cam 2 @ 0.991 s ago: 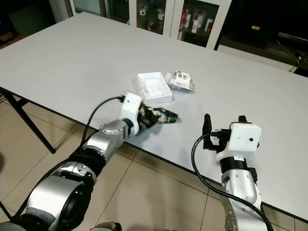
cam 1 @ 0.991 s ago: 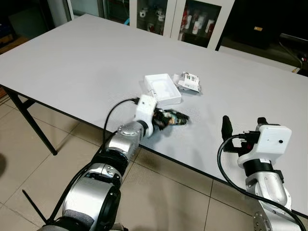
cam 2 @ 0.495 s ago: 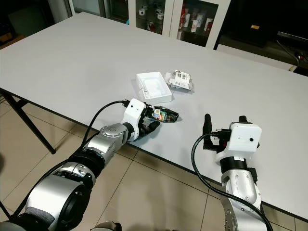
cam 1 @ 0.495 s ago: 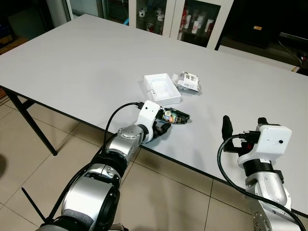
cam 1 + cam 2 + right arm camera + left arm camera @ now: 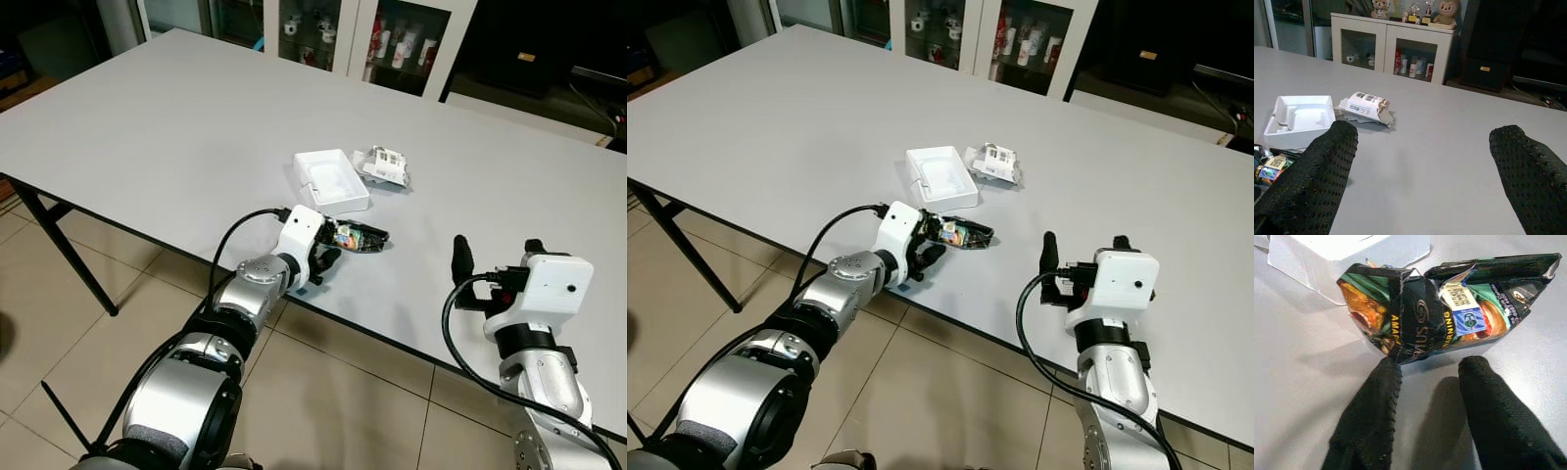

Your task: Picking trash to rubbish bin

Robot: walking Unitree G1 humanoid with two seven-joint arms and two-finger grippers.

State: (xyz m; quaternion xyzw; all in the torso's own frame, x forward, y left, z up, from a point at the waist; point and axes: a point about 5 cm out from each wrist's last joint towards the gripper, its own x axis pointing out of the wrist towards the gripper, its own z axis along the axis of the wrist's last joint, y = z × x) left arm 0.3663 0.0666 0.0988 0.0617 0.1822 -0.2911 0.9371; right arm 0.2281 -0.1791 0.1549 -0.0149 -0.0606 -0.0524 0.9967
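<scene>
A crumpled dark snack wrapper (image 5: 361, 236) with green and orange print lies flat on the grey table (image 5: 176, 117), close to the front edge. My left gripper (image 5: 323, 266) rests at that edge just short of it, open. In the left wrist view the wrapper (image 5: 1449, 313) lies right beyond my two black fingertips (image 5: 1386, 377), with nothing between them. A white plastic tray (image 5: 330, 180) and a crumpled white packet (image 5: 385, 164) lie just behind the wrapper. My right gripper (image 5: 497, 250) is held up over the table's right front, open and holding nothing.
The table's front edge runs diagonally under my left arm, with tiled floor (image 5: 59, 333) below and a black table leg (image 5: 59, 245) at the left. White glass-door cabinets (image 5: 382, 39) stand behind the table.
My left gripper was shut on the wrapper one second ago. It has let go and drawn back a little toward the table edge. The wrapper now lies on the table. The right arm has not moved.
</scene>
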